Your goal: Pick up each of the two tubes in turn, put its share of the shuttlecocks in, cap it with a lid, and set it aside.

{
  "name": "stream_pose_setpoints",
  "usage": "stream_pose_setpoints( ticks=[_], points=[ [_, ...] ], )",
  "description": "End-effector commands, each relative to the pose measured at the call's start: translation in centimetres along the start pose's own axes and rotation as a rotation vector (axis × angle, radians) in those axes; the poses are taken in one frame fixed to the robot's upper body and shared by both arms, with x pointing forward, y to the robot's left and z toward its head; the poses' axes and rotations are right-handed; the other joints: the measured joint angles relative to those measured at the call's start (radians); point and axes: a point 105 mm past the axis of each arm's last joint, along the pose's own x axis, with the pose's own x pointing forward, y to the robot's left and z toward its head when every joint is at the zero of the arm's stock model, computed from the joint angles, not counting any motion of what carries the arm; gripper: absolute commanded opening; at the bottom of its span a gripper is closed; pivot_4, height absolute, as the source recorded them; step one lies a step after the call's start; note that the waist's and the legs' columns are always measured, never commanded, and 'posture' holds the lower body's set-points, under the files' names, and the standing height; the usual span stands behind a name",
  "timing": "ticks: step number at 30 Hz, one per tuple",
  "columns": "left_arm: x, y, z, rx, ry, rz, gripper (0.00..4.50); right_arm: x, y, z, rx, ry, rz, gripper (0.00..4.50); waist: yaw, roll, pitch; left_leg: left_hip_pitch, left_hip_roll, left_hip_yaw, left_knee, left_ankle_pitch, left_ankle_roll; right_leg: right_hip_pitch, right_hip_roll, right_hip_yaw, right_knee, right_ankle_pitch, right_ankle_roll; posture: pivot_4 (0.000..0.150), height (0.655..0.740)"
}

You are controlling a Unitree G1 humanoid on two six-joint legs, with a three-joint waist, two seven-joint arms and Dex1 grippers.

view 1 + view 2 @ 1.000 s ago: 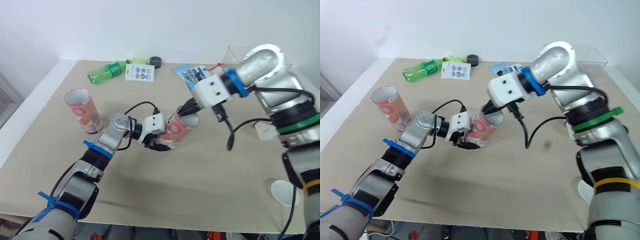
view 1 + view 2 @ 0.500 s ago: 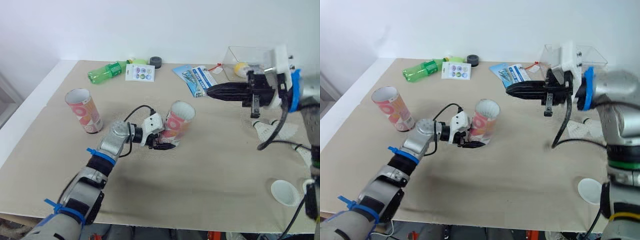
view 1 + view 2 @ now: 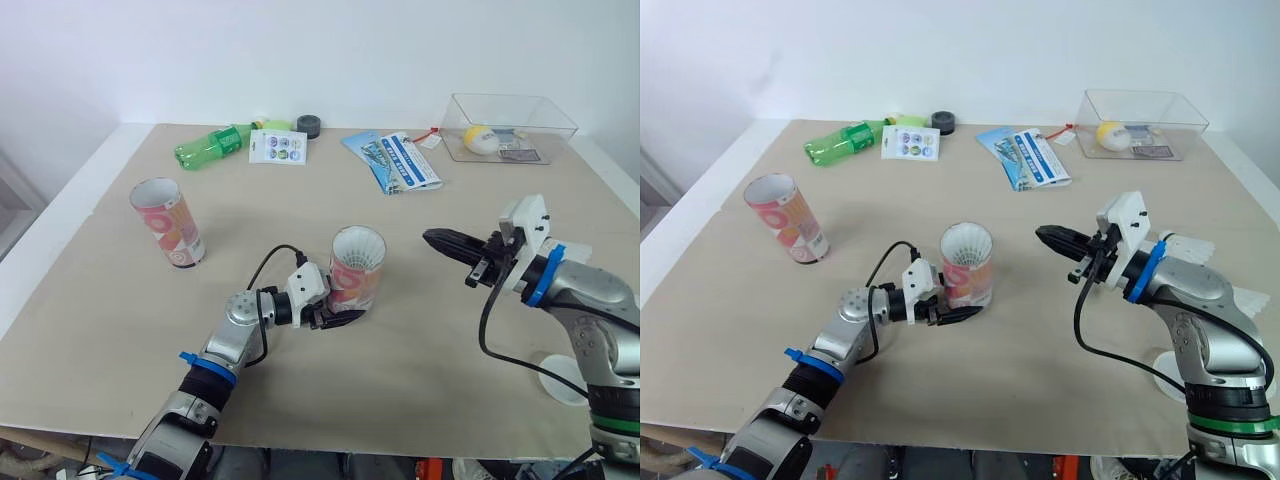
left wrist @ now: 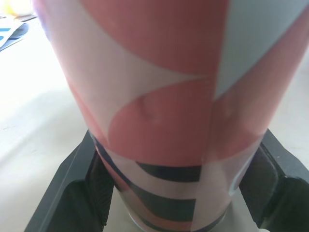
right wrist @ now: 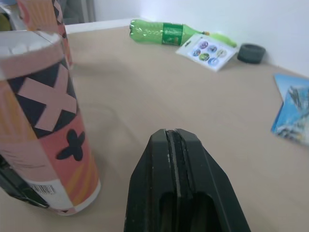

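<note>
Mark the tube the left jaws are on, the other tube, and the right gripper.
held tube (image 3: 357,275): left eye view, middle of its patterned wall.
other tube (image 3: 170,228): left eye view, middle of its side.
right gripper (image 3: 431,238): left eye view, tip of the closed jaws.

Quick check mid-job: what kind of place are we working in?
Probably a lab or test bench rather than a home: a plain beige table against a bare white wall, with loose props such as the tube in the left claw, a second tube, a green bottle and a clear box.
</note>
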Motion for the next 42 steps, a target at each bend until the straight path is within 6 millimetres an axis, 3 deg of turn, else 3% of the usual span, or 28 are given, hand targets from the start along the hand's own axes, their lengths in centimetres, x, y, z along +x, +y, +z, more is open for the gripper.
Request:
stream_pose_setpoints(
  ticks=[1, 6, 11, 13, 14, 16, 23, 31, 42],
  points=[
    [0.1, -0.6, -0.6, 0.026, 0.035, -0.029, 3.04, -0.6, 0.7, 0.0, -0.007, -0.040, 0.011, 0.10, 0.000, -0.001, 0.000, 0.000, 0.000, 0.000, 0.000, 0.000, 0.000, 0.000, 0.000, 0.000, 0.000, 0.000, 0.000, 0.150, 0.7400],
    [0.0, -0.9, -1.0, 0.061, 0.069, -0.077, 3.04, -1.1, 1.4, -1.4, 0.078, -0.024, 0.037, 0.10, 0.000, 0.000, -0.001, 0.000, 0.000, 0.000, 0.000, 0.000, 0.000, 0.000, 0.000, 0.000, 0.000, 0.000, 0.000, 0.150, 0.7400],
    [0.4, -1.2, -0.8, 0.066, 0.065, -0.094, 3.04, -3.9, 1.6, -2.5, 0.047, 0.136, 0.117, 2.44, 0.003, 0.000, -0.001, 0.000, 0.000, 0.000, 0.000, 0.000, 0.000, 0.000, 0.000, 0.000, 0.000, -0.001, 0.000, 0.150, 0.7400],
    [0.5, -1.3, -0.8, 0.063, 0.060, -0.094, 3.04, -5.3, 1.3, -2.4, 0.068, 0.182, 0.120, 3.15, 0.003, 0.000, -0.001, 0.000, -0.001, 0.000, -0.001, 0.000, 0.000, 0.001, -0.001, 0.000, -0.001, -0.001, 0.000, 0.150, 0.7400],
    [0.6, -1.4, -0.8, 0.062, 0.060, -0.097, 3.04, -6.2, 1.1, -2.6, 0.094, 0.228, 0.121, 3.84, 0.003, 0.000, -0.001, 0.000, -0.001, 0.000, -0.001, 0.000, 0.000, 0.001, -0.001, 0.000, -0.002, -0.002, 0.000, 0.150, 0.7400],
    [0.7, -1.4, -0.8, 0.060, 0.061, -0.098, 3.04, -8.2, 0.8, -3.2, 0.116, 0.346, 0.129, 4.44, 0.006, 0.000, -0.001, -0.001, -0.002, 0.000, -0.001, 0.000, 0.000, 0.001, -0.001, 0.000, -0.002, -0.002, 0.000, 0.150, 0.7400],
    [0.9, -1.7, -0.9, 0.044, 0.051, -0.098, 3.04, -14.4, 1.2, -4.8, 0.179, 0.759, 0.142, 4.44, 0.010, -0.001, -0.001, 0.000, -0.003, 0.000, -0.001, -0.001, 0.000, 0.000, -0.003, 0.000, -0.002, -0.003, 0.001, 0.150, 0.7400],
    [1.5, -2.2, -0.9, 0.019, 0.040, -0.108, 3.04, -16.9, 1.1, -5.4, 0.188, 0.940, 0.109, 4.44, 0.012, -0.005, 0.001, -0.001, -0.004, 0.000, 0.000, -0.001, -0.001, 0.000, -0.004, 0.000, -0.002, -0.003, 0.001, 0.150, 0.7400],
    [1.5, -2.5, -1.2, 0.002, 0.049, -0.119, 3.04, -19.0, 1.3, -6.9, 0.235, 0.975, 0.052, 4.44, 0.014, -0.006, 0.001, -0.002, -0.005, 0.000, 0.000, -0.003, -0.004, 0.001, -0.005, 0.000, -0.003, -0.006, 0.003, 0.150, 0.7400]
  ],
)
